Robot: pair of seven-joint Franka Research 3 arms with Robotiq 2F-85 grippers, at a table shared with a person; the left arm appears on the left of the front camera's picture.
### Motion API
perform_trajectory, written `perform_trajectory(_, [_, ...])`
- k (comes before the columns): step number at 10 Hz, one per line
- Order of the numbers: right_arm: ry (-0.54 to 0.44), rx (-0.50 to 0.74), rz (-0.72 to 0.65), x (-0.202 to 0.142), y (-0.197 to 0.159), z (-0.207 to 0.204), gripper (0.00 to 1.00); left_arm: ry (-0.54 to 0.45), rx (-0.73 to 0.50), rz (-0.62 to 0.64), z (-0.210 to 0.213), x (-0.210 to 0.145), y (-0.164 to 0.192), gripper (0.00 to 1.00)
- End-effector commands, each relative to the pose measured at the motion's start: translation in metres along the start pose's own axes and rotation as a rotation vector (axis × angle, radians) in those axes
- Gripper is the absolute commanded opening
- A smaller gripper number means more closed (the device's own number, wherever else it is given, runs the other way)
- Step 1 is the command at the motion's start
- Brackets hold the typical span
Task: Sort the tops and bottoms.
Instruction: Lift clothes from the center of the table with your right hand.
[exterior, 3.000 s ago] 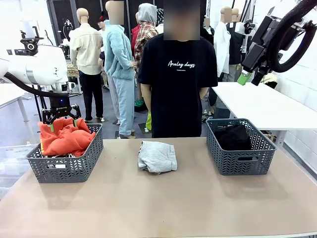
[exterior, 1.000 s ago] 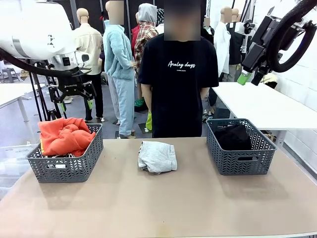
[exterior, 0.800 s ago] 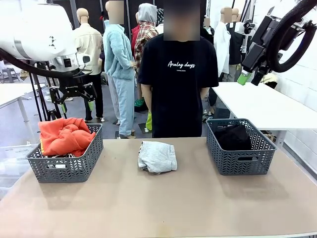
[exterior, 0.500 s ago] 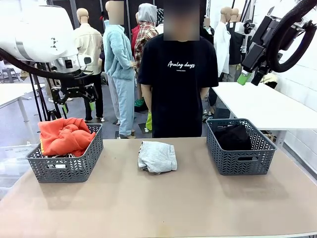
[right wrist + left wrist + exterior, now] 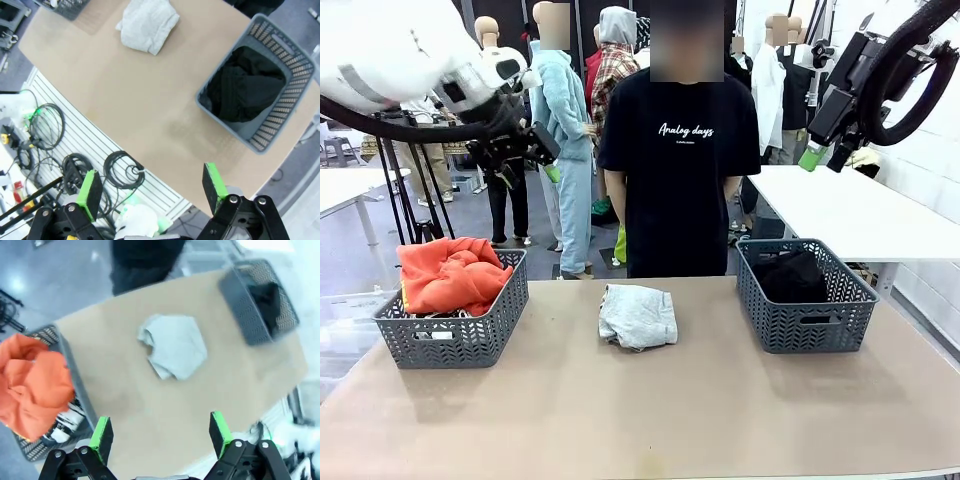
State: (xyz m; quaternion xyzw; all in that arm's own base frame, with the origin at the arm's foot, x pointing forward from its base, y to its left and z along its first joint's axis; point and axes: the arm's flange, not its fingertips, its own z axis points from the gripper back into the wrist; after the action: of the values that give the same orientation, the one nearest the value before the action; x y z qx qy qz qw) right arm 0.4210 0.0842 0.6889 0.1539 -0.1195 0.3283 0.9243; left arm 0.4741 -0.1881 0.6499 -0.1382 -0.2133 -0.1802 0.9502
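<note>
Left gripper point(image 5: 525, 160) raised above the left basket point(image 5: 455, 335), fingers wide, empty. Right gripper point(image 5: 825, 155) high at far right, fingers wide, empty. Orange top point(image 5: 450, 275) lies in the left basket. Grey top point(image 5: 638, 315) lies folded mid-surface point(image 5: 640, 420). Black bottoms point(image 5: 790, 275) lie in the right basket point(image 5: 805, 325).

White printed top point(image 5: 67, 421) mostly buried under orange top point(image 5: 32, 387); left wrist view motion-blurred
</note>
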Motion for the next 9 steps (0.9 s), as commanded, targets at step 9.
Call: perform_trajectory(9, [-0.029, -0.009, 0.023, -0.001, 0.012, -0.003, 1.0, 0.027, -0.007, -0.092, 0.04, -0.021, 0.002, 1.0])
